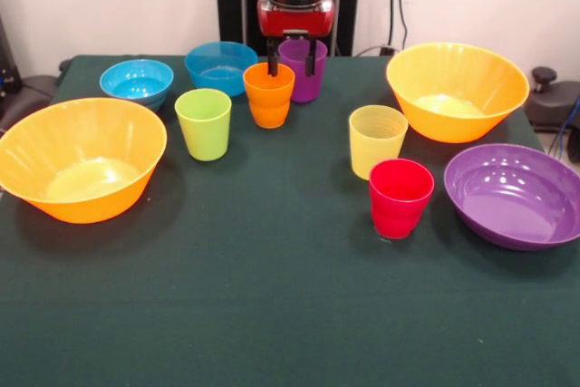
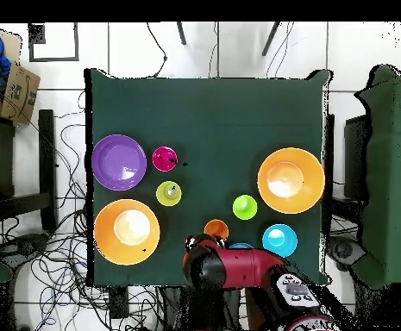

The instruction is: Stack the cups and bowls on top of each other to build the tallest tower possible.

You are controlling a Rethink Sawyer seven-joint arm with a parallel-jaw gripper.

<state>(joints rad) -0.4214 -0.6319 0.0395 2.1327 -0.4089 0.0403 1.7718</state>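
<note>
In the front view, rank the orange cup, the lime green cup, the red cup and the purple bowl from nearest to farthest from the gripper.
Measured from the gripper in the front view:
1. Orange cup, directly beneath it.
2. Lime green cup, toward the picture's left.
3. Red cup, lower right.
4. Purple bowl, at the right edge.

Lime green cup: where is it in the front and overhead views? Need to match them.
Front view: lime green cup stands left of centre, upright, between the big orange bowl at the left edge and the orange cup.
Overhead view: lime green cup sits right of centre, just left of that big orange bowl.
Shared landmark: the cyan bowl, the cup's neighbour on the robot's side in both.
</note>
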